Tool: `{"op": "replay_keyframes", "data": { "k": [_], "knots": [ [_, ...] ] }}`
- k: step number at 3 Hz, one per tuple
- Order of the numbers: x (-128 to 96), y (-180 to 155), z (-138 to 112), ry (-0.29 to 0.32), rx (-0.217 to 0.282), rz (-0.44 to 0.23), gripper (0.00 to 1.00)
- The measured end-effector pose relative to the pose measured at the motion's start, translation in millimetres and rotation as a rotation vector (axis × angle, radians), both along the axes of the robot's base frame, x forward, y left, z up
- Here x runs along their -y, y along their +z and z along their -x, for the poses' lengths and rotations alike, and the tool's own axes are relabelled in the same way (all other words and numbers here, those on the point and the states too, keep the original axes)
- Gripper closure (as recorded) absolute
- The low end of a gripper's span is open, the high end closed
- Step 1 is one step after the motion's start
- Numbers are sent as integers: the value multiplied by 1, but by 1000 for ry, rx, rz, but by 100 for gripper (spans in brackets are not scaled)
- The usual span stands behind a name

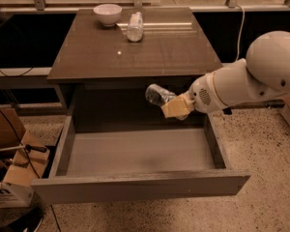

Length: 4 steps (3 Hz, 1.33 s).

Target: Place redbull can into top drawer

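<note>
Since the top drawer [140, 185] sits open, I hold the gripper [172, 106] pinched on the redbull can [156, 94], tipped sideways above the drawer's back right, ready to lower.

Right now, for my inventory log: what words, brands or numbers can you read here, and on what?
None can be read.
The redbull can, held in the gripper over the top drawer: label too blurred.
The cardboard box on the floor: dark mark, unreadable.
</note>
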<state>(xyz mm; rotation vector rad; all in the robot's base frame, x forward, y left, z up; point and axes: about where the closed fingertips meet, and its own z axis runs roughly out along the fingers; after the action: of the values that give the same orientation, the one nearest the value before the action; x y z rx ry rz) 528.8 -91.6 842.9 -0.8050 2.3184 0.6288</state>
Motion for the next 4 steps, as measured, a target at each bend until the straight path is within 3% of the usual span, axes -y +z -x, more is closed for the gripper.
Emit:
{"op": "replay_keyframes", "data": {
  "k": [1,3,4],
  "knots": [
    [-39,-34,38,87,-103,4,100],
    [-65,-119,26,-10,-162,63,100],
    [-68,-156,17,-66,-188,86,82]
  ]
}}
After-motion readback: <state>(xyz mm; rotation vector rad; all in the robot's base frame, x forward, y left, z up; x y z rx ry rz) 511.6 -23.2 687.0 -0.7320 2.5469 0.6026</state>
